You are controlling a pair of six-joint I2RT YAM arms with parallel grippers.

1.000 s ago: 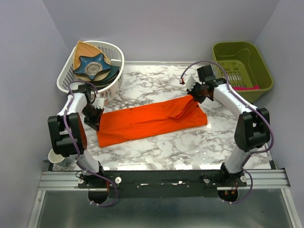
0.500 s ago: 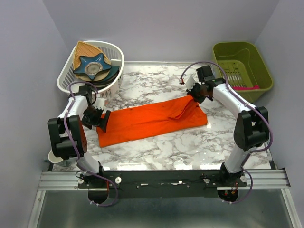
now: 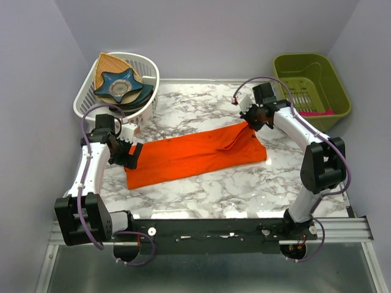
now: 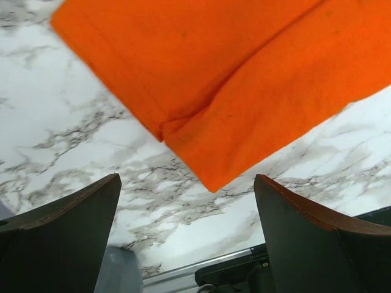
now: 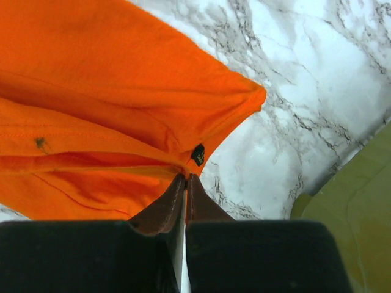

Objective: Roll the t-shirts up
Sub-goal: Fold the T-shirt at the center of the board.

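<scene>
The t-shirt is bright orange and lies folded into a long strip across the marble table. My left gripper hovers over its left end, open and holding nothing. In the left wrist view, the shirt's corner points down between the wide-spread fingers of that gripper. My right gripper is at the strip's far right corner. The right wrist view shows that gripper shut on the shirt's edge, beside a small black label. The fabric bunches up there.
A white slatted basket at the back left holds a blue star-shaped dish and a tan woven piece. A green bin stands at the back right, off the table's edge. The metal rail runs along the near edge.
My left gripper has opened and let go of the shirt's left end, and the left arm's elbow has swung down and out. The right gripper has stayed at the far right corner.
</scene>
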